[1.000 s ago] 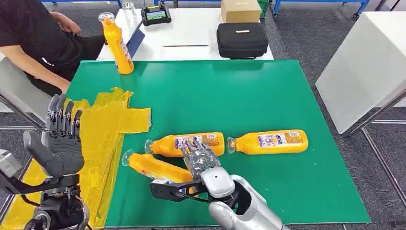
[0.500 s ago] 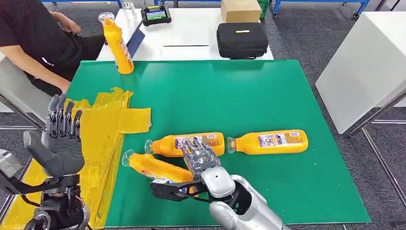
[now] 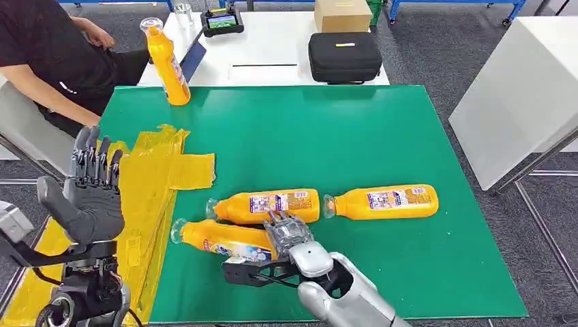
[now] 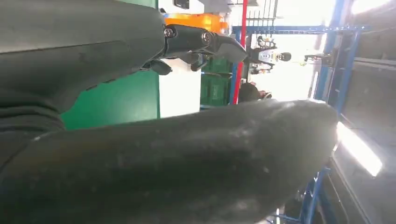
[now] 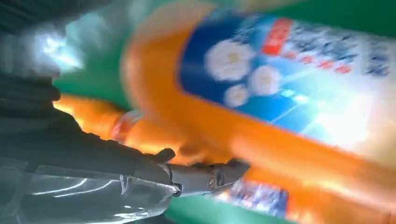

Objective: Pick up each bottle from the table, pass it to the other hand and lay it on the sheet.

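- Right hand [image 3: 290, 235] fingers curled over near bottle [image 3: 221, 238]; grip looks on, bottle touching mat [image 3: 354, 136].
- Bottle long axis left-right, cap toward sheet [image 3: 153, 177].
- Left hand [image 3: 88, 201] raised over sheet, fingers spread, empty.
- Second bottle [image 3: 262, 205] just behind; little room that side, lift straight up.

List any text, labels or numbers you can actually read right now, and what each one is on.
None can be read.
Near bottle, under the right hand: blue and white label, print blurred.
Middle bottle: label print too small.
Far-right bottle: label print too small.
Upright bottle: label too small.
Black case: small orange tag, unreadable.
Screen device: display too small to read.
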Available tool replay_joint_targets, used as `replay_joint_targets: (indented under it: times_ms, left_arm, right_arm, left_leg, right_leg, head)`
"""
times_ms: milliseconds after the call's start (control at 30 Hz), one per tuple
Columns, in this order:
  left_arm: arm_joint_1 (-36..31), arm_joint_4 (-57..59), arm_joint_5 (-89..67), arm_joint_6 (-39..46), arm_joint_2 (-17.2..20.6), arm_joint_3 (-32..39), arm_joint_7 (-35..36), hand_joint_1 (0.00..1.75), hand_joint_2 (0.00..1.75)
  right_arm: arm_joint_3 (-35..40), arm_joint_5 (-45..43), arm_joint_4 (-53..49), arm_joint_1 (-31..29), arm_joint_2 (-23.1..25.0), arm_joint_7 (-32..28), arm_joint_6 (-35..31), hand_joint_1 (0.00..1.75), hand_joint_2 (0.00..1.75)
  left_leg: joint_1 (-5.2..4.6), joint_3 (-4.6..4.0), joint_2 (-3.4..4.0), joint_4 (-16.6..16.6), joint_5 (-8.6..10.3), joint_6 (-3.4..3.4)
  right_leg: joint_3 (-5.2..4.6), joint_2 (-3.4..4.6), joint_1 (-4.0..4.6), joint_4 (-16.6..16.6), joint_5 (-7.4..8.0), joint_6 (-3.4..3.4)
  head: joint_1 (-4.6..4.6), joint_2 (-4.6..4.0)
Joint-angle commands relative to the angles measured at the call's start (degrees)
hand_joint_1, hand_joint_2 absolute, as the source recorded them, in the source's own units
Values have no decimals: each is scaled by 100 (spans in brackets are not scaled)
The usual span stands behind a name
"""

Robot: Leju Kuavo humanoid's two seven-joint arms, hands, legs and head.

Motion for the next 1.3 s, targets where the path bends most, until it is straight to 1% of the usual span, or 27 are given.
replay_joint_targets:
  times_ms: [33, 100, 133, 233, 300, 333, 433, 500, 533, 567, 600, 667, 767, 833, 1067, 1233, 1300]
  left_arm:
    - [-125, 439, -41, 40, -57, 13, -38, 0, 0]
    - [-131, 421, -43, 51, -70, -1, -37, 0, 0]
    - [-133, 417, -43, 56, -76, 1, -34, 0, 0]
    - [-161, 412, -61, 85, -121, 25, -39, 0, 0]
    - [-147, 398, -89, 95, -132, 30, -43, 0, 0]
    - [-139, 384, -111, 103, -141, 38, -44, 0, 0]
    - [-171, 376, -155, 104, -169, 53, -32, 0, 0]
    - [-183, 382, -164, 104, -177, 57, -21, 0, 0]
    - [-205, 389, -178, 111, -195, 77, -2, 0, 0]
    - [-215, 378, -181, 131, -205, 101, 6, 0, 0]
    - [-226, 372, -179, 129, -200, 106, 33, 0, 0]
    - [-244, 390, -160, 103, -187, 80, 77, 0, 0]
    - [-383, 534, -86, 36, -148, -17, 90, 0, 0]
    - [-351, 526, -93, 48, -149, -56, 84, 0, 0]
    - [-668, 654, -67, -43, -205, -73, 185, 0, 0]
    - [-679, 660, -60, -56, -199, -78, 192, 0, 0]
    - [-571, 624, -82, -92, -169, -75, 191, 0, 0]
  right_arm:
    - [-129, -23, 1736, -185, 200, -403, -258, 0, 175]
    - [-180, -19, 1740, -190, 228, -425, -272, 0, 175]
    - [-206, -30, 1734, -187, 233, -460, -261, 0, 175]
    - [-285, -16, 1767, -186, 253, -548, -238, 0, 175]
    - [-304, -7, 1800, -201, 264, -605, -206, 0, 175]
    - [-289, 29, 1845, -237, 277, -637, -159, 0, 175]
    - [-261, 33, 1981, -348, 322, -685, 60, 0, 175]
    - [-276, 34, 2001, -368, 336, -689, 71, 0, 175]
    - [-127, 140, 1677, -437, 374, -788, 81, 143, 175]
    - [-138, 60, 1168, -428, 440, -461, 574, 175, 175]
    - [-98, -30, 703, -413, 435, -191, 964, 175, 175]
    - [-2, -235, 511, -465, 363, -7, 1064, 175, 175]
    - [111, -444, 716, -598, 324, 45, 878, 175, 175]
    - [139, -474, 706, -565, 245, 43, 780, 175, 175]
    - [92, -580, 629, -531, 331, 281, 546, 175, 175]
    - [72, -603, 637, -522, 349, 301, 529, 175, 175]
    - [17, -681, 594, -414, 343, 361, 434, 175, 175]
  left_leg:
    - [4, 29, -2, -12, -2, -17]
    - [1, 15, -7, -7, 0, -12]
    - [6, 27, -4, -8, -4, -20]
    - [2, 21, -4, -7, 0, -12]
    - [9, 38, -8, -7, -4, -26]
    - [2, 26, -4, -7, 1, -12]
    - [3, 36, 1, -6, 0, -12]
    - [4, 41, -5, -7, 1, -16]
    - [4, 41, -3, -6, 1, -14]
    - [7, 44, -4, -7, 1, -20]
    - [7, 40, 3, 1, -3, -19]
    - [3, 32, 5, 4, -2, -11]
    - [9, 42, -3, 2, -4, -21]
    - [4, 41, -4, -1, -1, -15]
    - [6, 34, -13, 3, -2, -20]
    - [2, 31, -6, 0, 0, -13]
    - [4, 34, -3, -1, -2, -18]
  right_leg:
    - [30, -11, 3, -12, -4, 1]
    - [17, -11, 1, -7, -3, 2]
    - [30, -13, 5, -11, -5, 2]
    - [22, -12, 1, -8, -3, 2]
    - [42, -22, 8, -13, -7, 2]
    - [27, -12, 1, -9, -2, 2]
    - [36, -8, 3, -9, -1, 1]
    - [43, -15, 3, -10, -1, 1]
    - [42, -11, 4, -10, -1, 0]
    - [47, -16, 6, -13, -1, 1]
    - [38, -8, 6, -4, -2, -1]
    - [30, -2, 3, 1, -1, 0]
    - [44, -15, 8, -5, -5, 1]
    - [41, -12, 4, -5, -3, 2]
    - [40, -23, 6, -2, -6, 2]
    - [35, -13, 2, -3, -3, 0]
    - [36, -12, 4, -4, -3, 0]
  head:
    - [-4, 0]
    - [-2, 0]
    - [0, 0]
    - [-2, 0]
    - [0, 0]
    - [-4, 0]
    - [0, 0]
    - [-2, 0]
    - [-2, 0]
    - [-2, 0]
    - [-2, 0]
    - [0, 0]
    - [-2, 0]
    - [-2, 0]
    - [0, 0]
    - [0, 0]
    - [0, 0]
